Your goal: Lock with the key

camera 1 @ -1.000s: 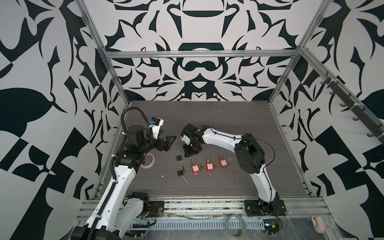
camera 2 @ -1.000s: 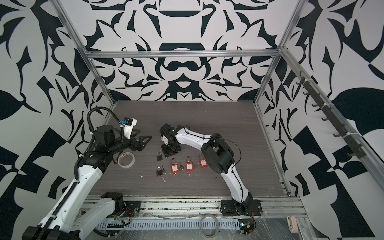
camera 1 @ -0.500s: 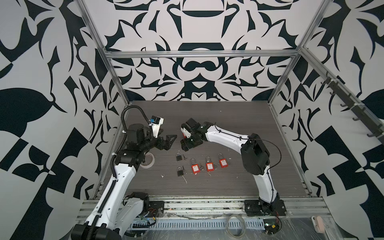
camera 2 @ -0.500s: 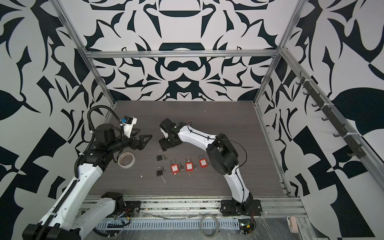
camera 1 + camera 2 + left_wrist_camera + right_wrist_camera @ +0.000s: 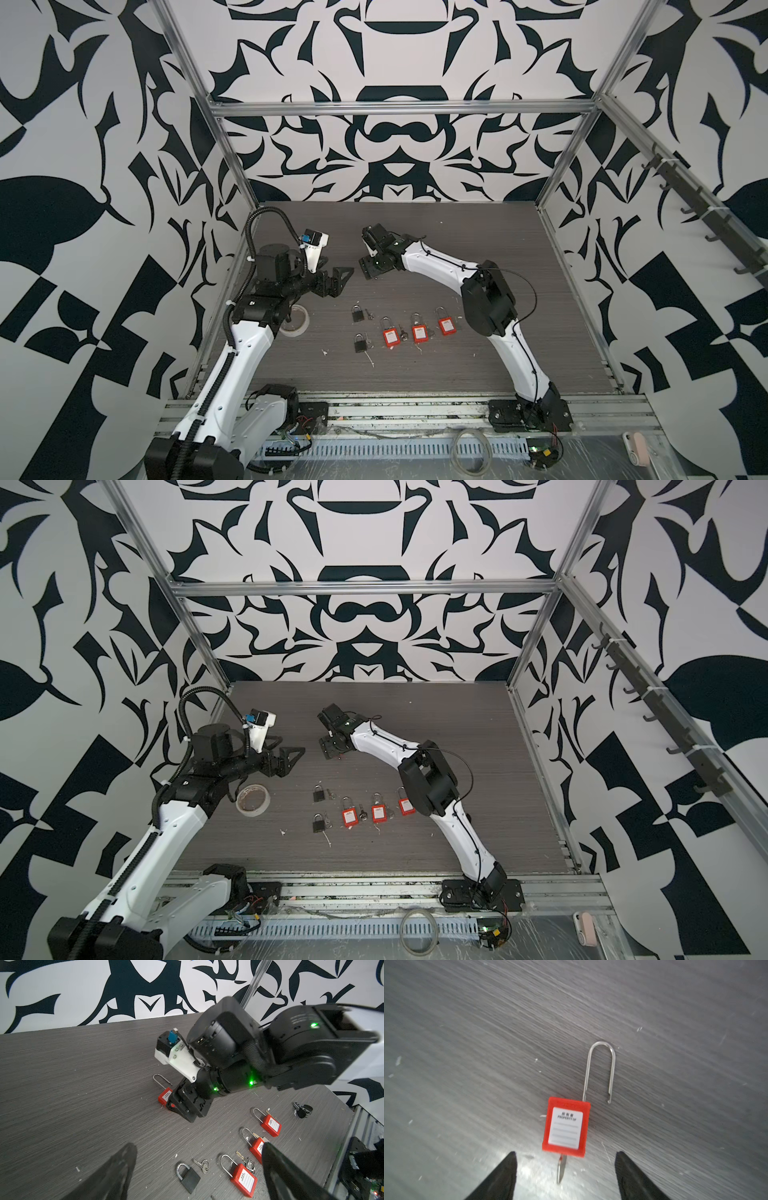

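Both top views: left pincer [image 5: 338, 276] [image 5: 291, 756] spread, hanging over the bench [image 5: 457, 249] beside the tape roll [image 5: 295, 322]. Right pincer [image 5: 370, 266] [image 5: 330, 748] points down at the bench, well apart from the spare padlocks [image 5: 419, 332] (three red, two black). The task lock is hidden under it, and its jaw gap cannot be read here.

Left wrist view: shows what the top views hide. The red padlock [image 5: 165, 1096] lies flat on the bench, half behind the right pincer [image 5: 182, 1109]. Its shackle [image 5: 160, 1081] sticks out on the side away from the spare row. This arm's own fingers [image 5: 116, 1174] are wide apart, holding nothing.

Right wrist view: only here is the key [image 5: 561, 1167] visible, stuck in the body's base. The right pincer [image 5: 565, 1153] is spread, touching neither lock nor key. The long axis runs straight out from the pincer: key nearest, shackle farthest. The shackle is open, its free leg out of the body.
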Available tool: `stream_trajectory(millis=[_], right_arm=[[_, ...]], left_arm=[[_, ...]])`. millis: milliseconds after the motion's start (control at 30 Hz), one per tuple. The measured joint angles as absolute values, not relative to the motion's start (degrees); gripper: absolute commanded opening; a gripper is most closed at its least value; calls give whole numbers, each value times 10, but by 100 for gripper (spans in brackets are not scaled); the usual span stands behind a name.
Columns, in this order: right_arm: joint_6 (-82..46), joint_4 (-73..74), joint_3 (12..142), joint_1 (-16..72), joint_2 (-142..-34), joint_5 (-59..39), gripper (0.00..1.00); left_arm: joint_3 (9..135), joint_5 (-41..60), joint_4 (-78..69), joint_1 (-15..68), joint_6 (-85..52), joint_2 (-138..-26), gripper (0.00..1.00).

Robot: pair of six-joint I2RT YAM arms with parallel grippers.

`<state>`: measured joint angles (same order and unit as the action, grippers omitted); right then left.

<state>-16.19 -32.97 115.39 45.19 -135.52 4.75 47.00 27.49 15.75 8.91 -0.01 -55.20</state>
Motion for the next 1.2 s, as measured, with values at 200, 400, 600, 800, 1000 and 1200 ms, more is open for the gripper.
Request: stream_trajectory(millis=[200,400,600,800,1000,1200], right_arm=[[-166,-320,1162,452,-1389,48,65],[-172,-314,1177,452,-1402,48,58],[-180,-312,1185,452,-1408,47,40],[-176,-314,1187,452,-1408,47,31],[-106,-304,1119,451,-1350,25,30],[57,-259,904,448,-1119,-75,31]], left_arm=[[470,275,158,89,0,-552,94],[470,275,158,89,-3,-556,93],[470,275,160,89,-6,-560,92],[470,275,165,89,-6,-560,91],[470,285,170,89,4,-560,90],[470,319,188,89,57,-560,81]])
